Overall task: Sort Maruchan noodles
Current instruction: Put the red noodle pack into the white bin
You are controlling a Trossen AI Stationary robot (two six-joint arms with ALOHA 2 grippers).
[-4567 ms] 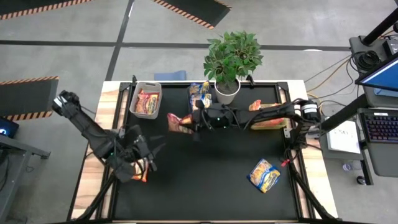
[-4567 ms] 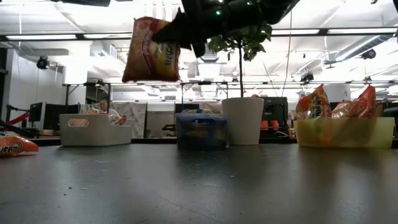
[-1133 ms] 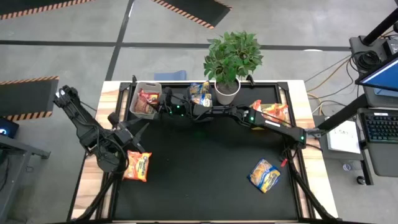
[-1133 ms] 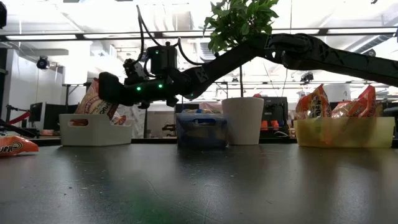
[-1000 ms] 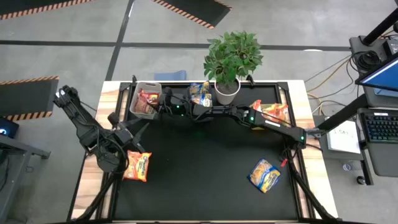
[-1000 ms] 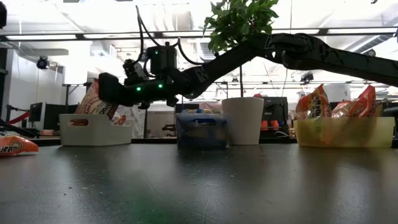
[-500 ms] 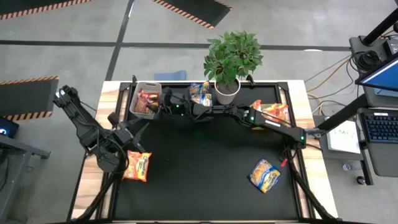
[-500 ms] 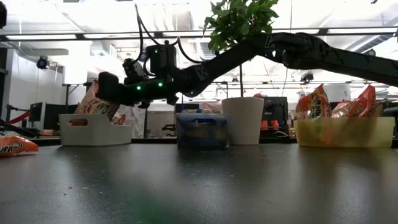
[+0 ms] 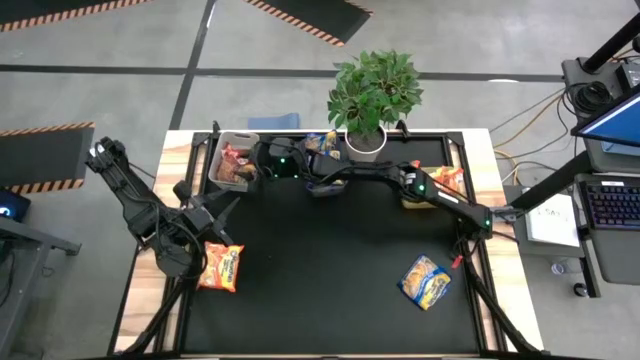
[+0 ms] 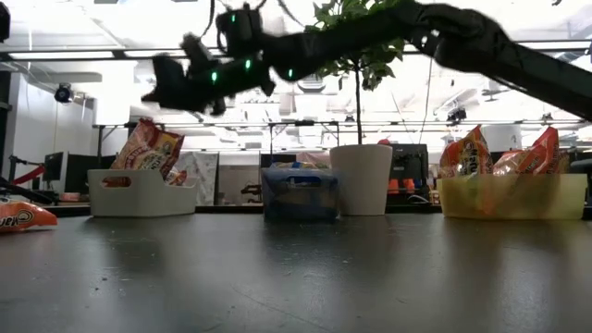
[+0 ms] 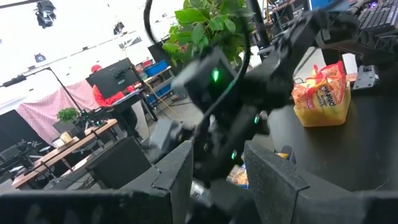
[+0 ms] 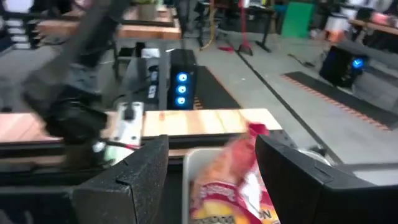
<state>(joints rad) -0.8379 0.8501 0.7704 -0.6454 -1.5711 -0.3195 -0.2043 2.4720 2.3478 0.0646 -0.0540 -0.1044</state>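
both grippers first: my left gripper (image 9: 222,207) is raised well above the table's left side with its jaws parted and nothing between them, higher than a red-orange packet (image 9: 222,267) that lies flat on the black mat (image 9: 330,270). in the low view that packet (image 10: 20,218) shows at the far left edge of the table.

my right gripper (image 9: 262,160) is stretched far across to the back left, raised above the grey bin (image 9: 233,158). from table height i see it hanging well above the bin (image 10: 141,191), apart from the packets there. its fingers (image 12: 137,168) stand spread with nothing in them, and between them i look down on a red-orange packet (image 12: 233,186) standing in the bin.

in that grey bin the red-orange packets (image 10: 148,148) lean upright, poking over the rim. next along the back is the dark blue bin (image 10: 298,194), holding blue-and-yellow packets (image 9: 322,146). right of it stands a potted plant (image 9: 371,95) in a white pot (image 10: 361,179). further right is the yellow-green bin (image 10: 513,196) with orange-yellow packets (image 10: 472,151) sticking up out of it; the right arm's forearm crosses over it in the high view.

near the front right of the mat one blue-and-yellow packet (image 9: 425,279) lies flat, alone, well apart from both grippers.
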